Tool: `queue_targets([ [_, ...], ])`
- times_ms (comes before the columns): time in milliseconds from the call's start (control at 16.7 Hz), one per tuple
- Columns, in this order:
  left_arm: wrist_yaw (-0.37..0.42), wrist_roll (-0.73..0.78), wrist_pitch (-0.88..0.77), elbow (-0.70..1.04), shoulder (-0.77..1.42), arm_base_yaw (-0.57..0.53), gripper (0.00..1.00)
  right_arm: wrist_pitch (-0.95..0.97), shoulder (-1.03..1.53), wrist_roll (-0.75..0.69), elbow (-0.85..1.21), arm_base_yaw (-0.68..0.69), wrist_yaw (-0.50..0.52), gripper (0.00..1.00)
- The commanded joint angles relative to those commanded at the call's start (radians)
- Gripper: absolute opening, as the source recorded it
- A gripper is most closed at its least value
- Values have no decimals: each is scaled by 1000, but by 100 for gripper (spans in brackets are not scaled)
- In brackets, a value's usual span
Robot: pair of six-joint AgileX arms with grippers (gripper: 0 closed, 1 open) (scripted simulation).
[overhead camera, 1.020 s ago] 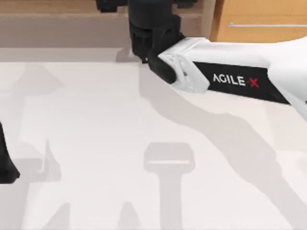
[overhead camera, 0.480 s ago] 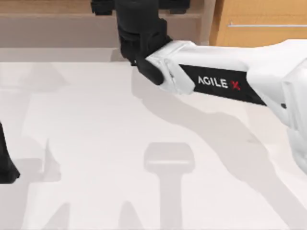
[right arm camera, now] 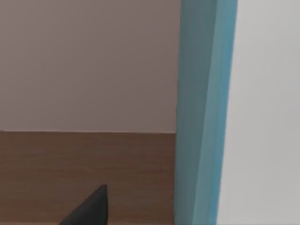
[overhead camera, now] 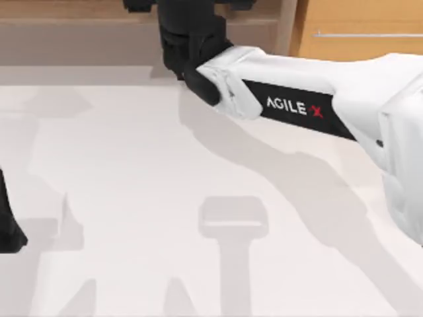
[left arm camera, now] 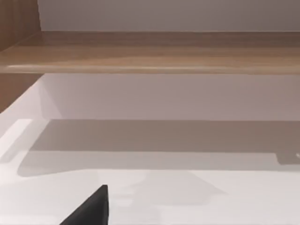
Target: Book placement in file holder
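Reaching across the table (overhead camera: pixel 132 172) toward its far edge, our right gripper (overhead camera: pixel 188 43) has the book (right arm camera: pixel 201 112) close before its wrist camera; whether it pinches it, we cannot tell. Our left arm (overhead camera: pixel 8 228) sits parked at the left.

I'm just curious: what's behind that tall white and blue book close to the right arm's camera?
Behind the book, the right wrist view shows a plain pale wall above a brown wooden surface. Whatever lies straight behind the book itself is covered by it.
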Motion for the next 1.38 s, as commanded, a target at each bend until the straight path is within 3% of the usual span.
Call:
queue_targets([
  [180,0,0,0,0,0,0,100,0,0,0,0,0,0,100],
  [960,0,0,0,0,0,0,100,0,0,0,0,0,0,2],
  [1380,0,0,0,0,0,0,100,0,0,0,0,0,0,0],
])
